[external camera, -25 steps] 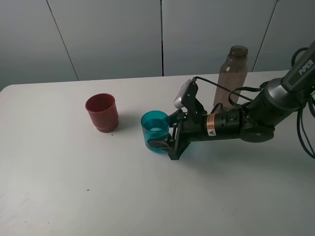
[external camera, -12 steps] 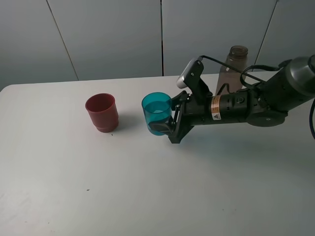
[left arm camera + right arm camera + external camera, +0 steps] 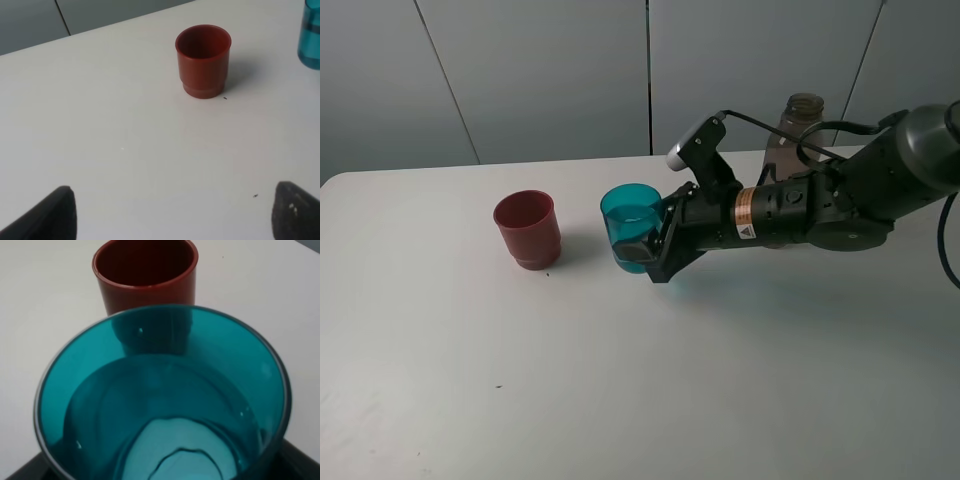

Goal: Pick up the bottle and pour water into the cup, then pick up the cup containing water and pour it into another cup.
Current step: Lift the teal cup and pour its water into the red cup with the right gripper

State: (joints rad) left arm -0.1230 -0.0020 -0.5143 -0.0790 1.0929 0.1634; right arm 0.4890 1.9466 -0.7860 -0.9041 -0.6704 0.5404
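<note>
The exterior camera looks down from high over the worktop (image 3: 470, 400); the left wrist camera looks across it, fairly near, at the red cup (image 3: 203, 60). The right wrist camera peers closely into the teal cup (image 3: 160, 405); all three views share both cups.

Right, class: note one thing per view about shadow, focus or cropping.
Exterior high: even light, soft shadow beside the red cup. Left wrist: red cup sharp, left gripper only dark blurred tips. Right wrist: teal cup fills the frame, red cup partly seen through its wall.
</note>
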